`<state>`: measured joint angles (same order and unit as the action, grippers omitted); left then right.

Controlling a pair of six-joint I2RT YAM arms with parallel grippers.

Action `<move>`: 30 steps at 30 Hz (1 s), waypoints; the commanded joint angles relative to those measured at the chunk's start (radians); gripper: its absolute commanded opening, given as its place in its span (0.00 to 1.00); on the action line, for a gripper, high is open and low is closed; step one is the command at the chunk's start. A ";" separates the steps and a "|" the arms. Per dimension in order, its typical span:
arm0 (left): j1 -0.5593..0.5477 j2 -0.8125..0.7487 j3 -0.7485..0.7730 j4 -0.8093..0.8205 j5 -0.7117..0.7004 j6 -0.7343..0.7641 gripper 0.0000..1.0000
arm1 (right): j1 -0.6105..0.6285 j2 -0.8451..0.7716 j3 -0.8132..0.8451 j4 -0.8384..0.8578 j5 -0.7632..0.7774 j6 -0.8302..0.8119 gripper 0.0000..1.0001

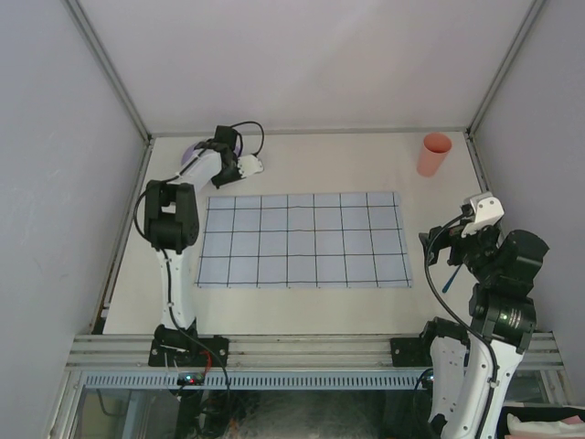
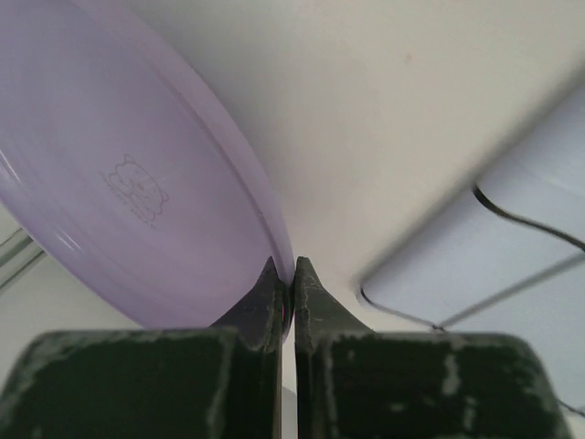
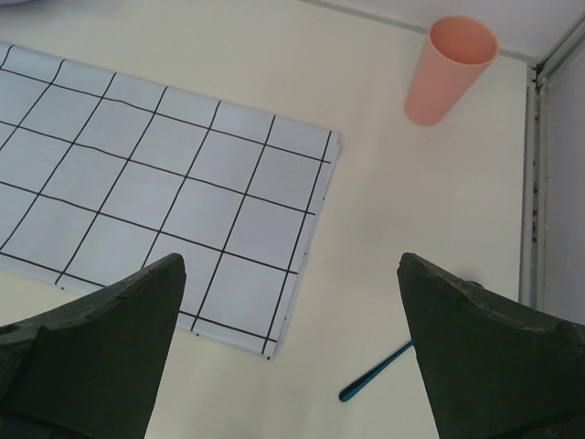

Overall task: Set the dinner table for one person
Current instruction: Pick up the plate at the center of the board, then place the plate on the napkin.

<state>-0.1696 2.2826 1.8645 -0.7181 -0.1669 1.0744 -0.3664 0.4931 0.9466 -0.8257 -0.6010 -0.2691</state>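
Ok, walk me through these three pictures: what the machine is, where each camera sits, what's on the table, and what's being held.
Two robot arms are bolted at the near edge of the dinner table. One camera looks down from above; the other two sit on the wrists, looking past each arm's own jaws. On the table lie a grid-patterned cloth, a pink cup standing upright, and a thin blue-green utensil near the right arm. The left gripper has shut its jaws on the rim of a purple plate. The right gripper is wide open, holding nothing.
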 commanded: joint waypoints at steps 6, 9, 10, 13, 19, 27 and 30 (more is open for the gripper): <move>-0.091 -0.389 -0.187 0.079 -0.038 -0.032 0.00 | -0.005 -0.040 -0.029 0.033 -0.054 0.022 1.00; -0.130 -0.478 -0.250 0.054 -0.026 -0.043 0.00 | -0.005 -0.046 -0.050 0.045 -0.066 0.028 1.00; -0.146 -0.509 -0.275 0.041 -0.019 -0.052 0.00 | -0.005 -0.047 -0.054 0.049 -0.070 0.027 1.00; -0.206 -0.610 -0.377 0.032 0.001 -0.074 0.00 | -0.005 -0.045 -0.056 0.061 -0.068 0.022 1.00; -0.369 -0.801 -0.589 0.039 0.056 -0.076 0.00 | -0.005 -0.045 -0.023 0.063 -0.050 0.021 1.00; -0.503 -0.791 -0.592 -0.056 0.129 -0.088 0.00 | -0.005 -0.069 -0.018 0.019 -0.016 -0.006 1.00; -0.556 -0.754 -0.580 -0.069 0.133 -0.101 0.00 | -0.004 -0.081 -0.019 0.006 -0.007 -0.015 1.00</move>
<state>-0.6720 1.5032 1.2491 -0.7677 -0.0662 1.0027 -0.3664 0.4316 0.8913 -0.8162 -0.6270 -0.2684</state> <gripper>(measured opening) 0.033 0.995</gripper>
